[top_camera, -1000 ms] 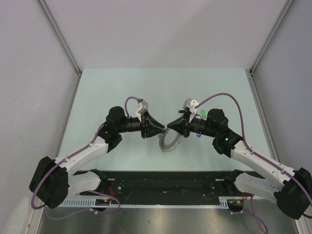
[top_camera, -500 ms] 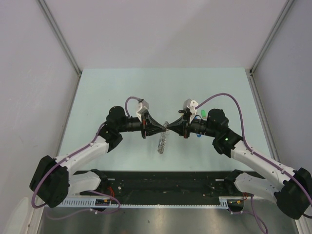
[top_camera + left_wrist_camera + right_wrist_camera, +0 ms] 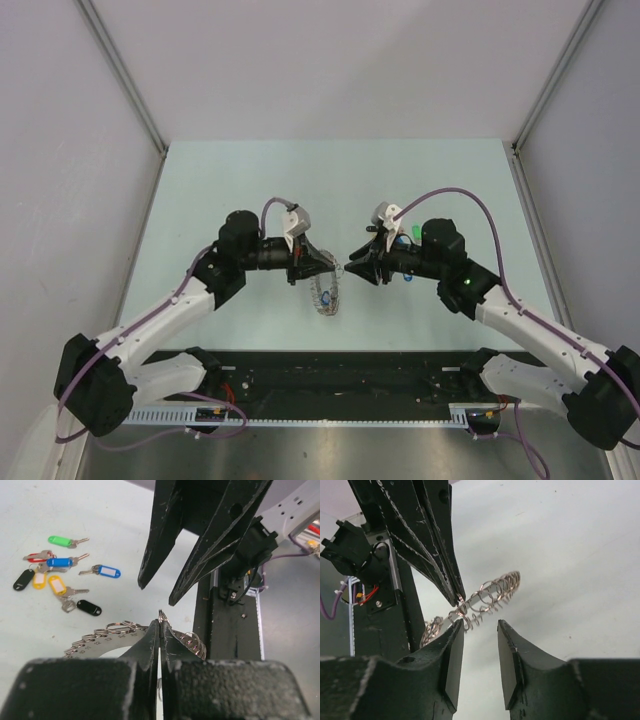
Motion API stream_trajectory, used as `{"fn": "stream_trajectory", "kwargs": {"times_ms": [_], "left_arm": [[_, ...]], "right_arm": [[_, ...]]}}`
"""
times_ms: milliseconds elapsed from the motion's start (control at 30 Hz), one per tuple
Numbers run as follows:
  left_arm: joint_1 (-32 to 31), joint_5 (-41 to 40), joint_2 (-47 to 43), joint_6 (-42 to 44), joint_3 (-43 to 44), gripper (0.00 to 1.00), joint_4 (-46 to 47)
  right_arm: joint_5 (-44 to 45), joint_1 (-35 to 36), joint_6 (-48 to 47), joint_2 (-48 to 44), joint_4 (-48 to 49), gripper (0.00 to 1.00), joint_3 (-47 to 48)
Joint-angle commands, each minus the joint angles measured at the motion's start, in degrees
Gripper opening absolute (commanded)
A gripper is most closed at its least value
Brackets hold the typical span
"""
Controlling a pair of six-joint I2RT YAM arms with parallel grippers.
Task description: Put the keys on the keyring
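Observation:
My left gripper (image 3: 336,268) is shut on a small wire loop at the rim of the keyring (image 3: 325,297), which hangs tilted below it above the table. In the left wrist view the gripper (image 3: 161,622) pinches that loop. The keyring (image 3: 100,641) is a flat grey numbered ring edged with wire loops. My right gripper (image 3: 352,272) is open and empty, just right of the ring. In the right wrist view it (image 3: 480,625) faces the keyring (image 3: 492,594). The keys lie on the table: green (image 3: 62,541), blue (image 3: 60,561), yellow (image 3: 57,586), black (image 3: 89,607).
The keys lie in a loose cluster under and behind my right arm; a green one (image 3: 415,233) and a blue one (image 3: 407,278) show from above. A black rail (image 3: 340,375) runs along the table's near edge. Grey walls enclose the table.
My right gripper has let go of the keyring and drawn back slightly to the right. The ring has swung and now hangs from my left gripper alone.

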Motion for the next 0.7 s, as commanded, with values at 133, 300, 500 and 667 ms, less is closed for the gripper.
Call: {"fn": "stream_trajectory", "kwargs": {"times_ms": [133,300,500,667], "left_arm": [[-0.77,-2.16,-1.22,13.11,10.4,0.0,-20.48],[-1.2,-2.78,-0.61,15.4,12.69,0.0,-25.06],[-1.91,-2.86,-0.34,15.75,13.48,0.01,-25.85],[-2.52,-3.04,0.27,15.93,13.74,0.0,-26.2]], "right_arm": [[-1.5,-0.02,-6.49,1.78,-10.57,0.42,8.77],[-3.71,1.21,-7.72,5.21,-10.58,0.42,11.06],[-6.35,2.26,-9.13,8.38,-11.11,0.41,13.17],[-8.19,2.62,-8.95,9.61,-9.7,0.4,13.52]]}}
